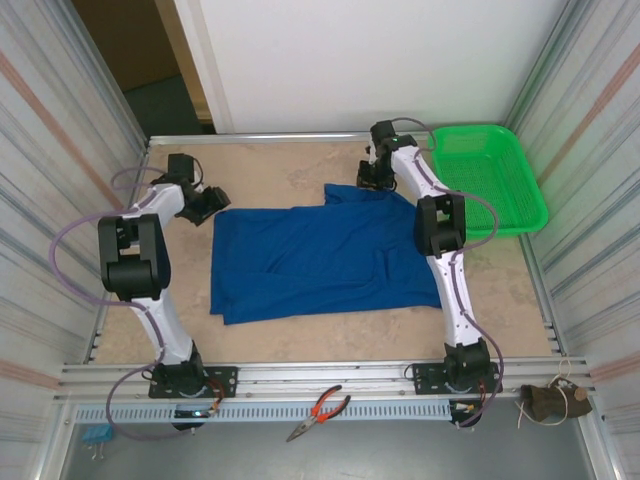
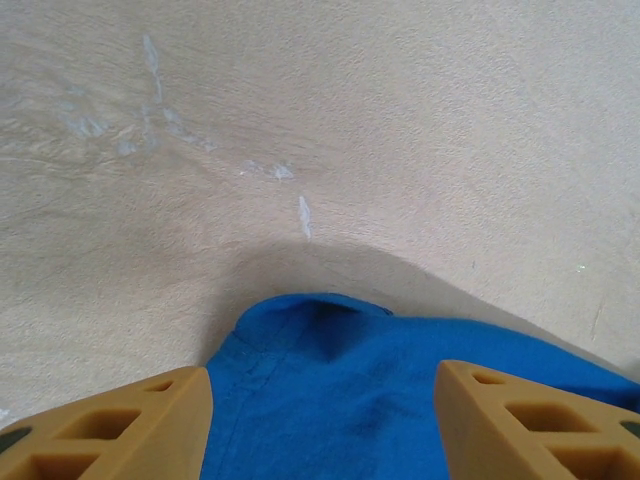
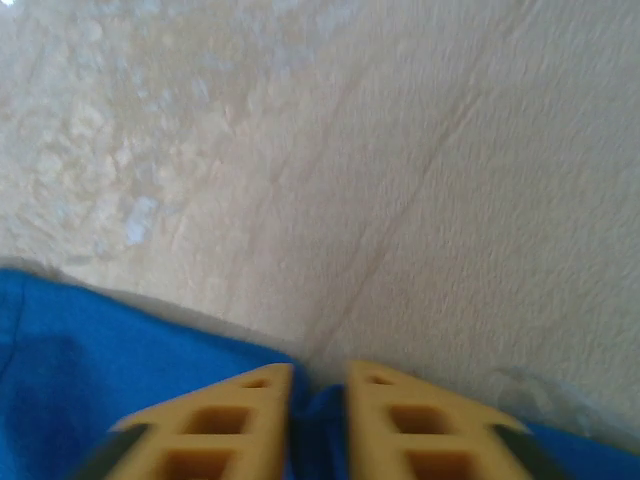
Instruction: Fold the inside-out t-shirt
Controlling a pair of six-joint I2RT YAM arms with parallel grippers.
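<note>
The inside-out t-shirt (image 1: 320,260) lies spread and roughly flat across the centre of the table (image 1: 270,165), with its long side running left to right in the top view. The right gripper (image 1: 368,178) sits at the garment's upper edge, right of centre. In the right wrist view its jaws are drawn almost together, with a thin fold of blue cloth pinched between them. The left gripper (image 1: 208,203) sits at the upper left corner. In the left wrist view its jaws stand well apart, straddling the cloth corner and gripping nothing. The step in hand appears to be securing both far points before a fold toward the bottom of the frame. Recommended procedure: lower the left gripper until both jaw tips meet the table on either side of the corner, then close to gather the cloth. Lift both grips together and level, so the edge between them is taut and free of twist. Clearance: bare table lies above and left of the garment. The green basket (image 1: 490,180) stands just beside the right arm at upper right, and the walls (image 1: 60,150) bound both sides. The strip below the garment is open. The pliers (image 1: 320,408) lie off the work surface at bottom centre.
</note>
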